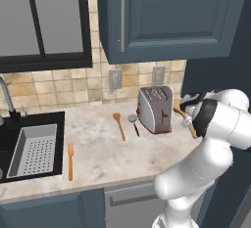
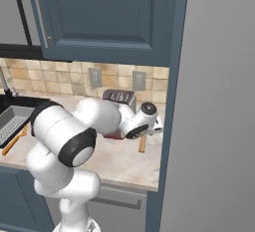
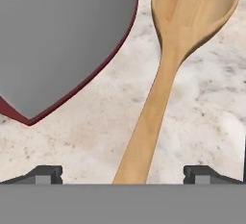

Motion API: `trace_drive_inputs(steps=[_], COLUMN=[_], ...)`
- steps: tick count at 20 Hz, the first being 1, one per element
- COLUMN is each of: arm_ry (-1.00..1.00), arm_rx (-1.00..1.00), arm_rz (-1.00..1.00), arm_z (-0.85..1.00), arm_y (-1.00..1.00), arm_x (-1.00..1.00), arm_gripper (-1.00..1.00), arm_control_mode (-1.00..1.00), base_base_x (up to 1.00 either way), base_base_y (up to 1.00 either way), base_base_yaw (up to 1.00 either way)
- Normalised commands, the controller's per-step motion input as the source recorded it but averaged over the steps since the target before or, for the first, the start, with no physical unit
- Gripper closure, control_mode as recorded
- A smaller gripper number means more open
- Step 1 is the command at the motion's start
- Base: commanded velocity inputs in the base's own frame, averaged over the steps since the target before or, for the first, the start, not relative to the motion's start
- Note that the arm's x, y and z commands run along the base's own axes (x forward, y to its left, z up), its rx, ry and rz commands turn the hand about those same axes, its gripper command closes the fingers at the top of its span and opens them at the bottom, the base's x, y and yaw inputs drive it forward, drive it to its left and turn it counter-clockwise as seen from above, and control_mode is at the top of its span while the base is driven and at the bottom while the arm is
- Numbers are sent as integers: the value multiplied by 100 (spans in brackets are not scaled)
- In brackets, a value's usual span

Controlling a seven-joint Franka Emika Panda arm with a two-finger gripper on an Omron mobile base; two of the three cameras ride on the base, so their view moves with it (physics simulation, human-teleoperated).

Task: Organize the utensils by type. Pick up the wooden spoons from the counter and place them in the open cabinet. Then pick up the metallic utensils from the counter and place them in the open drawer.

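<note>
The two-finger gripper (image 3: pixel 123 172) hangs low over the beige marbled stone counter (image 1: pixel 98 148) with its jaws spread wide, empty, straddling the handle of a light-brown wooden spoon (image 3: pixel 166 79) that lies flat just right of the silver toaster with a dark red base (image 1: pixel 155 108). Left of the toaster lie a second, slender wooden spoon (image 1: pixel 119 125) and a short dark-handled utensil with a round silver head (image 1: pixel 134 123), close together. An orange-copper fork (image 1: pixel 70 159) lies beside the black sink (image 1: pixel 29 124). Above hangs the dark blue wall cabinet (image 1: pixel 166 11).
</note>
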Motion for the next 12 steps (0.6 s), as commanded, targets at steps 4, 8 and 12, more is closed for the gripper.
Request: trace_drive_inputs(steps=[4,8,12], arm_ry=[6,3,0], arm_rx=[0,0,0], arm_rz=[0,0,0], arm_z=[-12,-13,-11], arm_y=[0,0,0], arm_x=[21,22,20], arm_gripper=[-100,-100,-100], arm_control_mode=[-100,-100,-100], base_base_x=[0,0,0], base_base_y=[0,0,0], base_base_yaw=[0,0,0])
